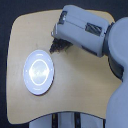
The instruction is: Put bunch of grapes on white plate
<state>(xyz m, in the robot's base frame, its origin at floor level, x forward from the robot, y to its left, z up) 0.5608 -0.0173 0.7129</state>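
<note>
The bunch of grapes [59,46] is a dark cluster just off the tan table's far middle, right of the white plate [39,71]. My grey gripper [57,39] comes in from the exterior view's upper right and covers the top of the cluster; its dark fingers sit around or on the grapes. The blur hides whether the fingers are closed on the bunch. The round glossy plate lies on the exterior view's left half of the table with nothing on it.
The tan wooden table [85,90] has rounded corners, and its edges border a black floor. My bulky grey arm [100,37] fills the upper right. A grey robot body part [117,107] stands at the lower right.
</note>
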